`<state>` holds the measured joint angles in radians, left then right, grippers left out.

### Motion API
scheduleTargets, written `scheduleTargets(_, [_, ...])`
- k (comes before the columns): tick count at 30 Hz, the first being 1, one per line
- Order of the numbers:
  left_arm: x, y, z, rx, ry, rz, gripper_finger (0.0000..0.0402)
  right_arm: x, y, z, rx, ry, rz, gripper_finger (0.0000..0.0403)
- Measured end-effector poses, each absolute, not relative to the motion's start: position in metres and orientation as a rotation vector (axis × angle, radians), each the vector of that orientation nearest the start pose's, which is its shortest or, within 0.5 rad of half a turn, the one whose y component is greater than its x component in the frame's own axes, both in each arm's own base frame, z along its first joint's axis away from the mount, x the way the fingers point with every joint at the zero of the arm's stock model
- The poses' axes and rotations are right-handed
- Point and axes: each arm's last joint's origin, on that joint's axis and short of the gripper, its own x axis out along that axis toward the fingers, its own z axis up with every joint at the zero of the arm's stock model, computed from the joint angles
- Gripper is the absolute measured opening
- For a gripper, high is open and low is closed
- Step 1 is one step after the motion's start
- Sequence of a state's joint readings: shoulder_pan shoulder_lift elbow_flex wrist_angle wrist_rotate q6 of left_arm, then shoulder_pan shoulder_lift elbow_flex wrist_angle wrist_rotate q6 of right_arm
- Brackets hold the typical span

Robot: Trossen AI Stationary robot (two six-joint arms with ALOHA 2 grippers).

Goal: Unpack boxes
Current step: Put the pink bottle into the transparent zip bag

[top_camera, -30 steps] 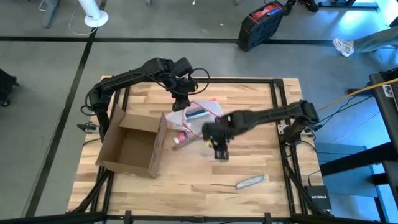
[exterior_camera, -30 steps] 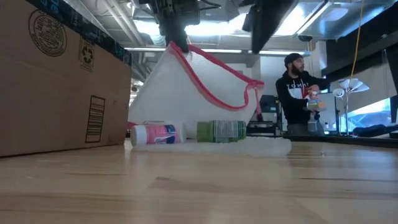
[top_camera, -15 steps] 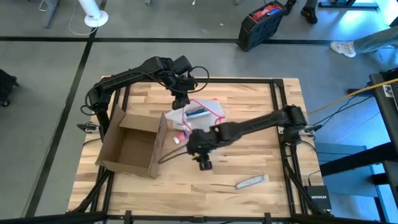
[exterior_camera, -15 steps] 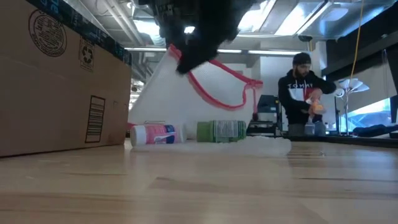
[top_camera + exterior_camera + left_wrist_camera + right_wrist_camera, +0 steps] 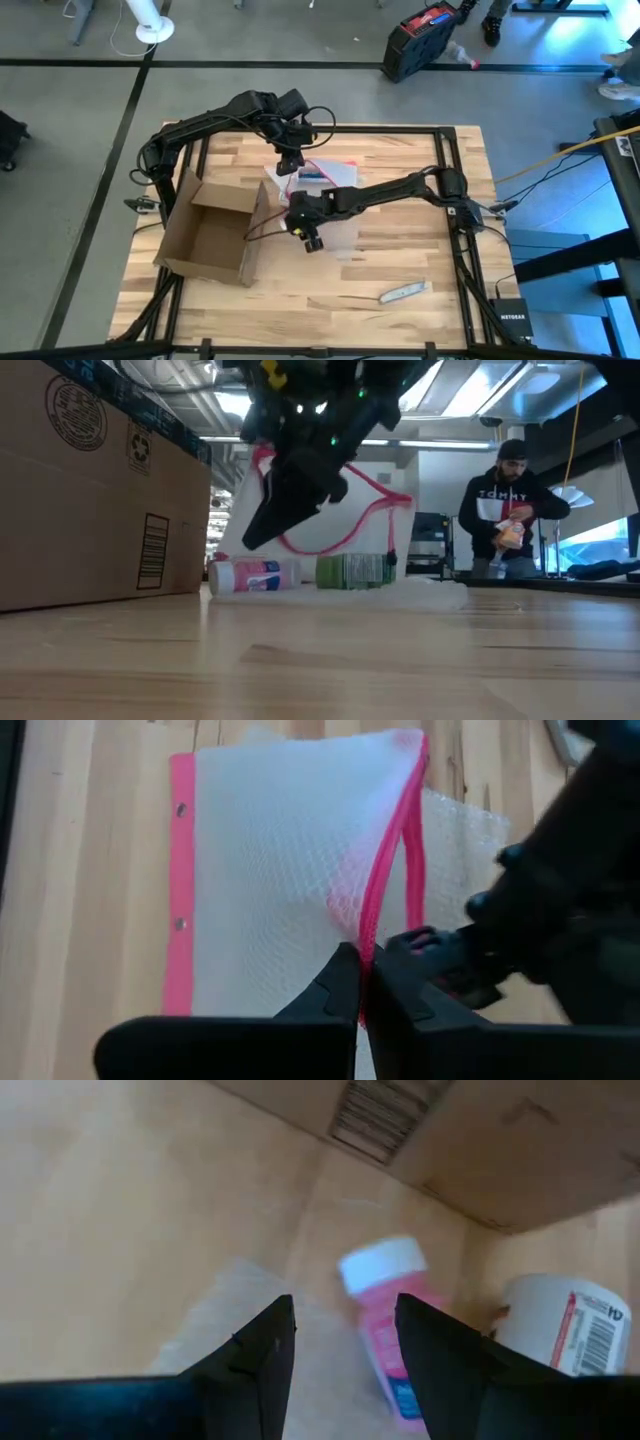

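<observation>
The brown cardboard box point(image 5: 210, 232) stands open at the table's left, its wall point(image 5: 90, 490) near the low camera. My left gripper point(image 5: 288, 168) hangs above the table's middle, shut on a clear bubble pouch point(image 5: 290, 870) with a pink-red edge. Under the pouch, on the table, lie a pink bottle point(image 5: 255, 575) with a white cap and a green bottle point(image 5: 355, 570). My right gripper point(image 5: 306, 238) is low beside the box, slanting down, open. Its fingers point at the pink bottle point(image 5: 385, 1330) without touching it. My left gripper pinches the pouch's pink-red edge point(image 5: 372, 925) between its two shut fingers, coming from above at a slant. The pouch hangs below the fingers like a tent, and its lower part point(image 5: 400, 592) rests on the table.
A white bottle with a barcode label point(image 5: 560, 1325) lies beside the pink one. A small metal tool point(image 5: 405, 291) lies toward the near right. A black and red case point(image 5: 420, 40) stands on the floor beyond the table. A person point(image 5: 510, 510) stands behind the table.
My right gripper has swung down and toward the table's left, rolling its wrist, and has come from the table's middle to just in front of the bottles beside the box. My left gripper has kept the pouch held up in place.
</observation>
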<state>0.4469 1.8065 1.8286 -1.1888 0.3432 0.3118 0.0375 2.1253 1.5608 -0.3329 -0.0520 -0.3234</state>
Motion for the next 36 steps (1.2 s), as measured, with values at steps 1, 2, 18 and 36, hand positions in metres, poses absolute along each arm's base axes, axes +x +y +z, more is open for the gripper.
scheduleTargets(1, [0.331,0.148,0.338,-0.173,1.071,-0.074,0.0000,0.459,0.015,0.169,-0.296,0.880,0.217,0.0166])
scheduleTargets(2, [0.331,0.148,0.338,-0.175,1.072,-0.073,0.0000,0.460,0.012,0.168,-0.295,0.877,0.209,0.0166])
scheduleTargets(18, [0.331,0.147,0.338,-0.204,1.069,-0.077,0.0000,0.471,-0.006,0.149,-0.351,0.836,0.197,0.0166])
scheduleTargets(36, [0.332,0.146,0.338,-0.239,1.059,-0.091,0.0000,0.485,-0.021,0.144,-0.183,0.858,0.221,0.0166])
